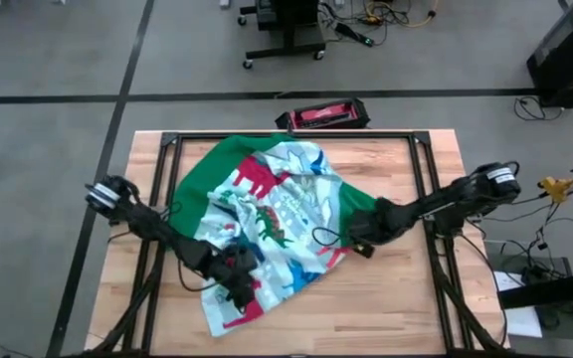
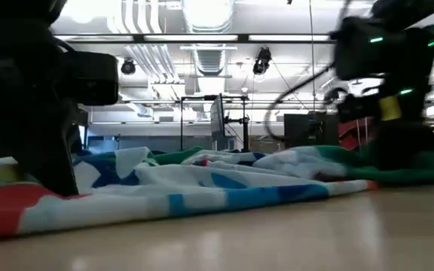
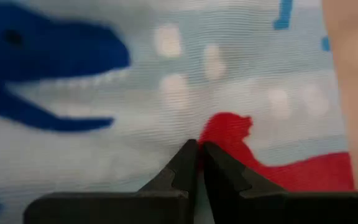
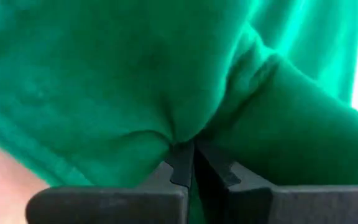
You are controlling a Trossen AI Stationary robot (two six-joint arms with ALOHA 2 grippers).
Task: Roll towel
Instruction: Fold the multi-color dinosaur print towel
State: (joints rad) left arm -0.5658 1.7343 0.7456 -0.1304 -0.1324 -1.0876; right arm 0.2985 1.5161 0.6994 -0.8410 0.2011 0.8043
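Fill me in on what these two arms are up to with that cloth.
Both arms are working on a dinosaur-print towel that lies crumpled, not yet rolled, on the wooden table. The left gripper is shut, pinching the printed pale-blue part near the towel's front edge. The right gripper is shut on a fold of the green border at the towel's right side. The towel is bunched and rumpled between them.

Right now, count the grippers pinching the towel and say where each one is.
2. The left gripper is shut on the towel at its near printed edge; the right gripper is shut on its green border at the right side.
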